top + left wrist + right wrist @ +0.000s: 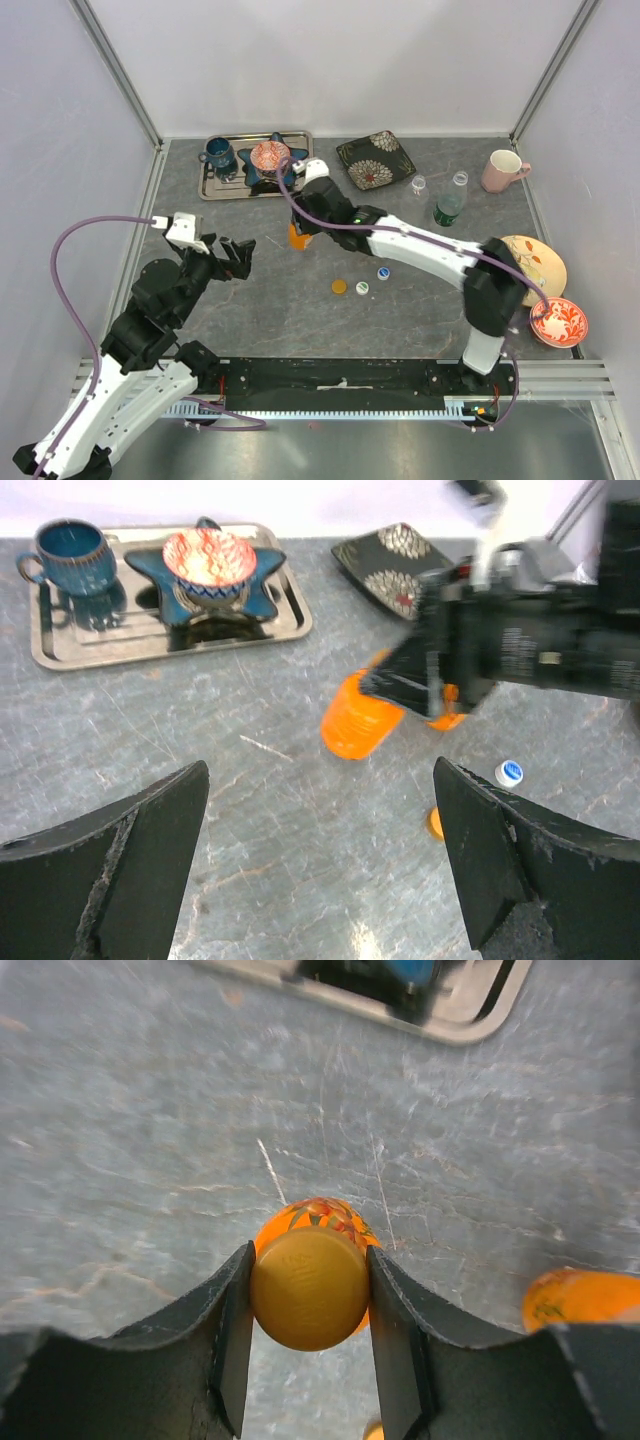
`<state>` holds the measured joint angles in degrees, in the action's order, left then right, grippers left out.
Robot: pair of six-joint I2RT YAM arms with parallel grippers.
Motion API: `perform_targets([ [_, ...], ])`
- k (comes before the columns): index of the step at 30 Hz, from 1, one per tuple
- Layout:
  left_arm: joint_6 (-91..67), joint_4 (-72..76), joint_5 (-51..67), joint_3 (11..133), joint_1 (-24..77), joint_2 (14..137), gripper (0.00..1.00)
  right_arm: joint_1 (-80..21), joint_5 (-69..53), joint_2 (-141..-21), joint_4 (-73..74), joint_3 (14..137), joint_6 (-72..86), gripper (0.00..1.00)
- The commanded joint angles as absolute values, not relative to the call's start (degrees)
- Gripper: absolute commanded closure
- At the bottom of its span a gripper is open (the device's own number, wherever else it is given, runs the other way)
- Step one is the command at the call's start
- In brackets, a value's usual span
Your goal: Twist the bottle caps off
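Between the fingers of the right gripper, pinched from both sides, sits the round orange plastic cap, its small orange bottle running lengthwise away toward the grey table; the left gripper hangs spread wide, empty, well apart leftward.

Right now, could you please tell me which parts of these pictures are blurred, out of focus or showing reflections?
Top external: sharp except for the motion-blurred right forearm and elbow, and evenly lit, with only soft shadows. Left wrist: the right arm is smeared, and the tray shows mirror-like reflections. Right wrist: the cap between the fingers is crisp, while the tray along the top edge is out of focus.
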<state>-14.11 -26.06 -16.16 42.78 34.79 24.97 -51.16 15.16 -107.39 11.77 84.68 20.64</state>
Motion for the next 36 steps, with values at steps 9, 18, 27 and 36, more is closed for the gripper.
perform_targets([
  [9,-12.30,-13.18,-5.17,59.55,33.40,47.77,0.01,-51.15,10.38,-72.71,18.45,75.68,27.33,1.00],
  [18,-34.71,12.98,53.15,60.39,24.43,60.38,0.00,-51.15,1.76,-63.82,22.32,76.20,26.72,1.00],
  [27,-37.53,24.52,65.56,55.28,24.43,61.17,0.00,-51.06,-5.88,-62.05,20.83,78.92,26.72,1.00],
  [36,-30.95,17.15,64.25,55.28,26.98,61.26,0.00,-51.15,-11.51,-64.25,16.26,80.51,29.70,1.00],
])
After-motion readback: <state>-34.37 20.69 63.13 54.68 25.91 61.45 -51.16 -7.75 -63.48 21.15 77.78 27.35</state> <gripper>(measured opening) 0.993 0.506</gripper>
